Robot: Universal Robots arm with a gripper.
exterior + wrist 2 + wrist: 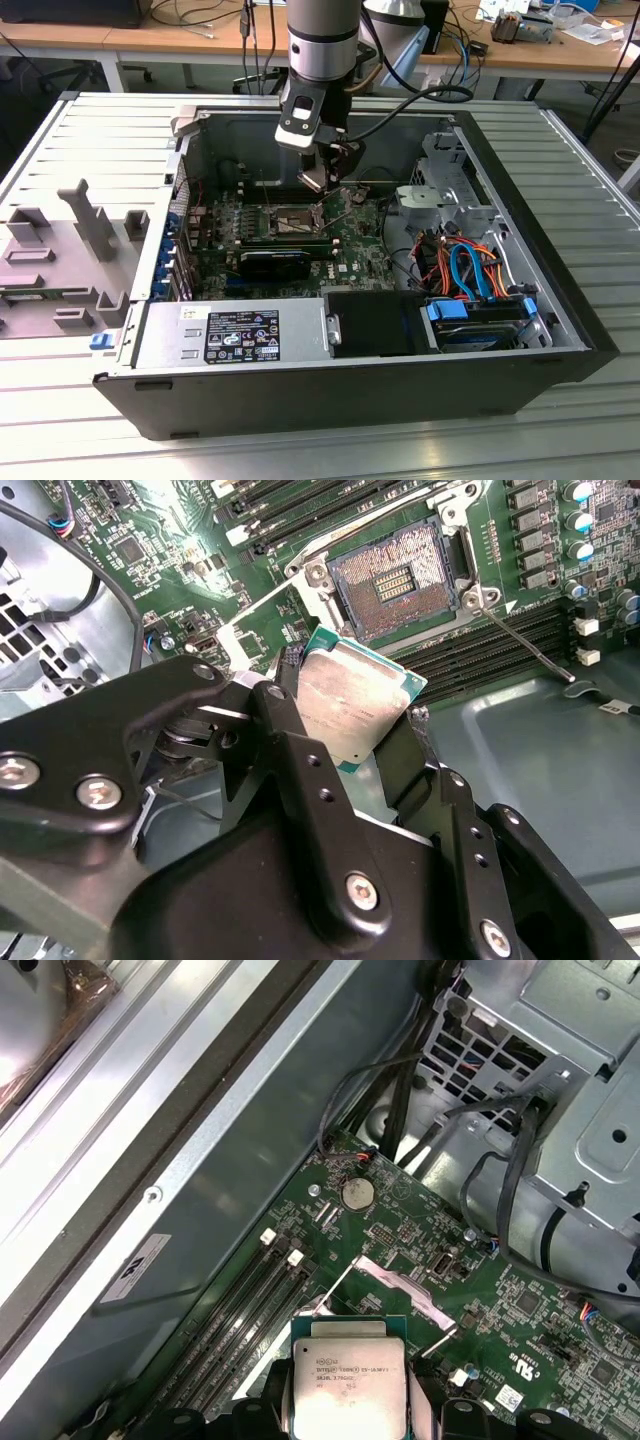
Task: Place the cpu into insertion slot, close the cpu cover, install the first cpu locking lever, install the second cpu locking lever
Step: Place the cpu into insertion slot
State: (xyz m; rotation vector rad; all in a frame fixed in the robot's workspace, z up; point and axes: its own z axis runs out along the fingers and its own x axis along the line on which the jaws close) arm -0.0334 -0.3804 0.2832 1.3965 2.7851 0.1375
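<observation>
The claw point(350, 718) pinched the cpu point(352, 692) by two opposite edges and held it tilted, clear of the motherboard point(520, 540). The slot point(392, 580) lay open just beyond the cpu's far edge and lower down, pins bare, untouched.

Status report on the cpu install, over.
Pincer shut on cpu. Insertion slot uncovered, empty; cpu held short of it. Nothing seen in between.

A robotics lab: cable-strewn wooden benches point(170, 38) behind; opened computer case point(330, 395) on a ribbed metal table point(100, 130)
</observation>
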